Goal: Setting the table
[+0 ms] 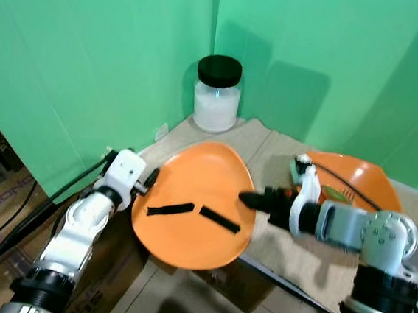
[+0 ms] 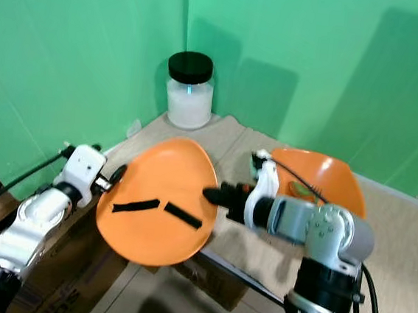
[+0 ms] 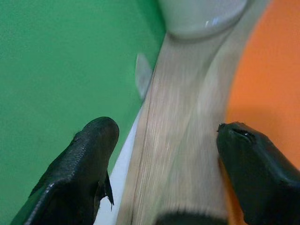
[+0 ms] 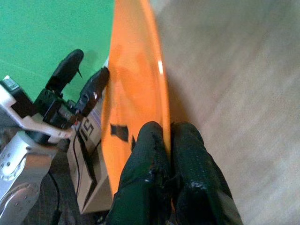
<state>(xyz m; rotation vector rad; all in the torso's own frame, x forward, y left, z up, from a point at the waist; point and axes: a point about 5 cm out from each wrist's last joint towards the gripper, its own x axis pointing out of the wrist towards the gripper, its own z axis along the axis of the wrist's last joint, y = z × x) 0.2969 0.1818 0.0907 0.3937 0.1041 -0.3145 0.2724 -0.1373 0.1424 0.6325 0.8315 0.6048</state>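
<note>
Your right gripper (image 4: 169, 140) is clamped on the rim of the orange plate (image 1: 193, 203), which is held tilted out past the table's near left corner, its face with two black strips turned toward you. Opposite it, your left gripper (image 3: 164, 154) stands spread wide, one finger beside the plate's far rim, so the plate lies just to that gripper's right. Behind, the tan table (image 1: 262, 143) carries a black-lidded jar (image 1: 216, 94) of white contents in the corner and an orange bowl (image 1: 355, 178) behind your right forearm; something greenish sits in it, too small to identify.
</note>
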